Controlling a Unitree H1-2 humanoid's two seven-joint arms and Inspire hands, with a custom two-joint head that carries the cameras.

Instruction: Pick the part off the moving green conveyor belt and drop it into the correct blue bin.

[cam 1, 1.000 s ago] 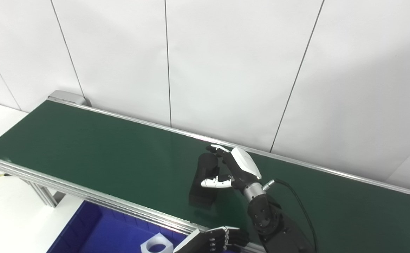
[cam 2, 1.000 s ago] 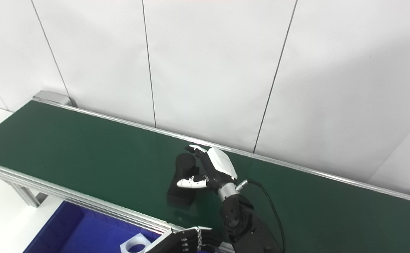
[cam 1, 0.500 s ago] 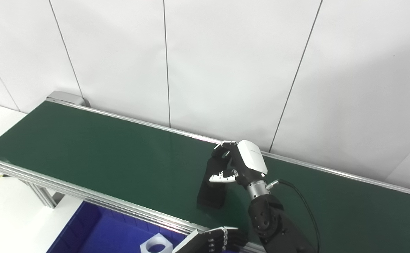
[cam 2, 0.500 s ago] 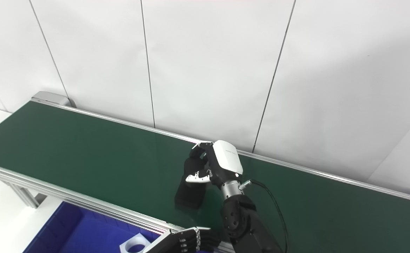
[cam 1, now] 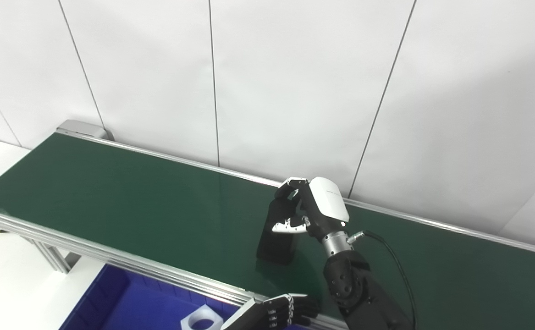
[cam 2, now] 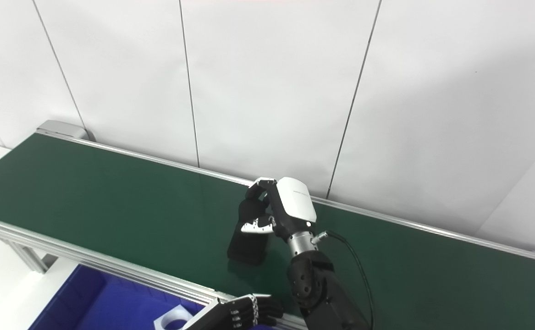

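Observation:
A black part (cam 1: 277,233) with a block base and a round upper end stands over the green conveyor belt (cam 1: 134,197). My right hand (cam 1: 311,211) is shut on the part's upper end and holds it a little above the belt; it also shows in the right eye view (cam 2: 281,208). My left hand (cam 1: 274,312) hangs at the bottom edge with its fingers extended, holding nothing, over the near rail. A blue bin (cam 1: 125,307) sits below the belt's near edge.
A white block with a round hole (cam 1: 198,319) lies in the blue bin. The belt's aluminium rail (cam 1: 111,261) runs along the near side. A white panelled wall (cam 1: 295,91) stands right behind the belt. A black cable (cam 1: 393,266) trails from my right wrist.
My right hand closed its fingers around the black part and lifted it slightly off the belt. The left hand stayed put. The camera view shifted a little.

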